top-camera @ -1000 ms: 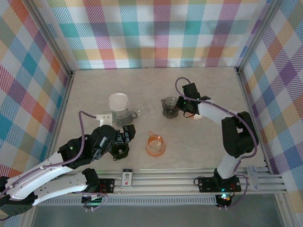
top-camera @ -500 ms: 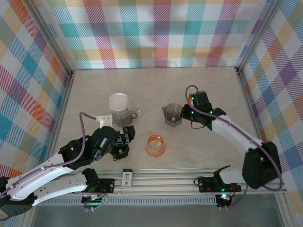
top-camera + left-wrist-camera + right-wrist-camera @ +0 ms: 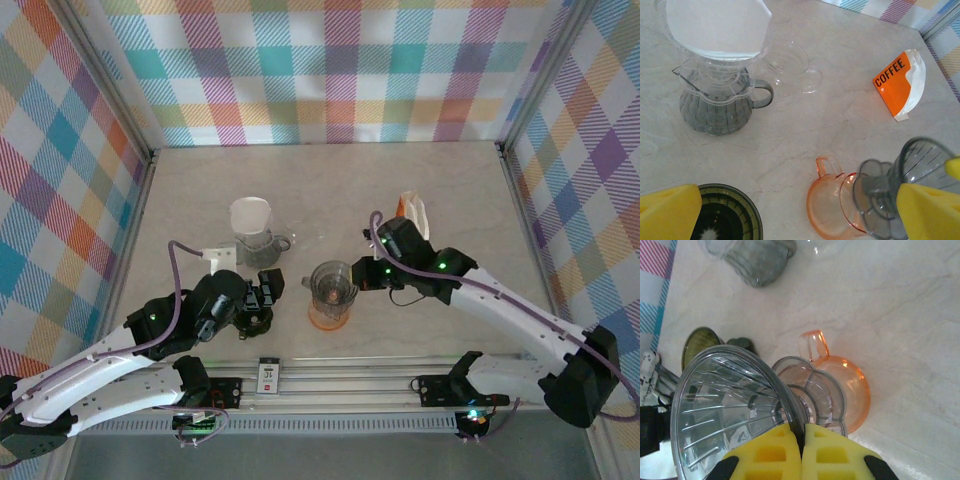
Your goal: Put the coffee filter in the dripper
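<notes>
My right gripper (image 3: 368,272) (image 3: 801,450) is shut on the rim of a clear grey dripper (image 3: 332,283) (image 3: 730,405), holding it tilted just above an orange glass cup (image 3: 328,314) (image 3: 852,390). A white coffee filter (image 3: 250,214) (image 3: 715,25) sits in a second clear dripper on top of a glass carafe (image 3: 263,250) (image 3: 717,105) at the back left. My left gripper (image 3: 262,298) (image 3: 800,215) stands wide open, left of the orange cup (image 3: 832,212) and the held dripper (image 3: 900,190), with nothing between its fingers.
An orange and white packet marked COFFEE (image 3: 412,212) (image 3: 897,82) lies at the back right. A dark green round container (image 3: 250,320) (image 3: 725,220) stands under my left gripper. A clear glass cup (image 3: 790,62) lies beside the carafe. Plaid walls close in the table.
My right arm has carried the grey dripper from the middle back of the table forward and left to above the orange cup. The left arm has stayed put.
</notes>
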